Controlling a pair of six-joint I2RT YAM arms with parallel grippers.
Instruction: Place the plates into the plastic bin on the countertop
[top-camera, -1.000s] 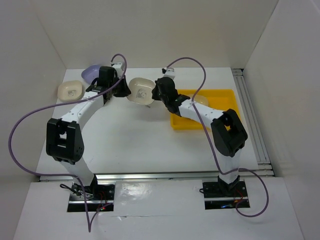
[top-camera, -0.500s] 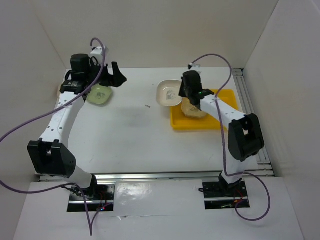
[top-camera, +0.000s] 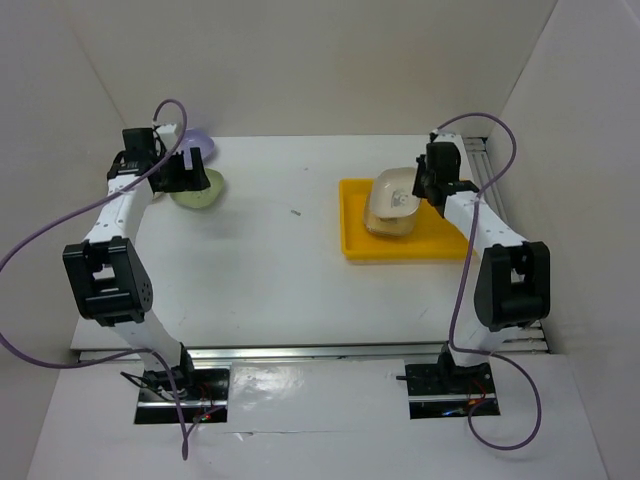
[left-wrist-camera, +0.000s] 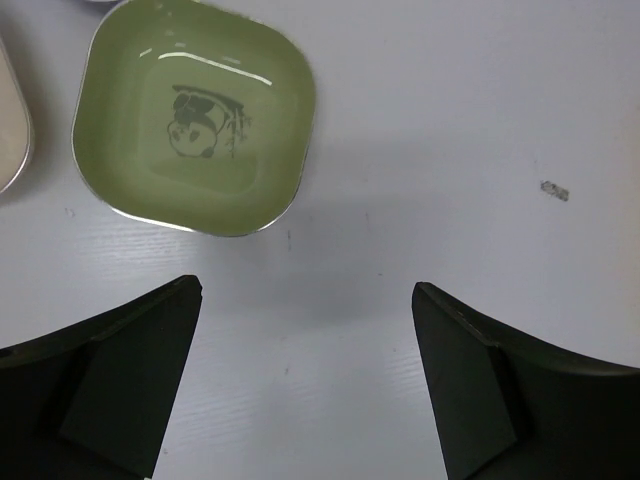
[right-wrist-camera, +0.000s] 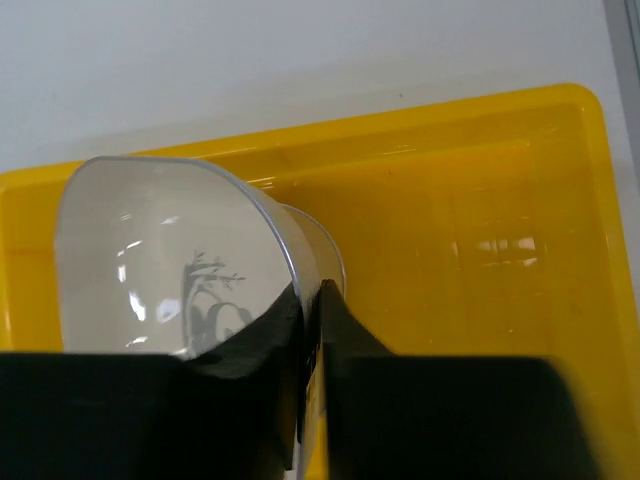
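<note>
Our right claw (right-wrist-camera: 310, 300) is clamped on the rim of a cream plate (right-wrist-camera: 170, 260) over the bin (right-wrist-camera: 480, 200). Our left claw (left-wrist-camera: 308, 290), spread apart, hovers beside the green plate (left-wrist-camera: 195, 115), far left. This plate looks stiff, light and glossy; we should grip its rim.

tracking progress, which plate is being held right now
The cream plate, pinched at its rim by the right gripper over the yellow bin; the green plate lies untouched on the countertop.

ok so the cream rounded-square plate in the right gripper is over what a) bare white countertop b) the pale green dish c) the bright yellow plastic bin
c, the right gripper is shut on the rim of the cream plate, with the yellow bin right behind it
</note>
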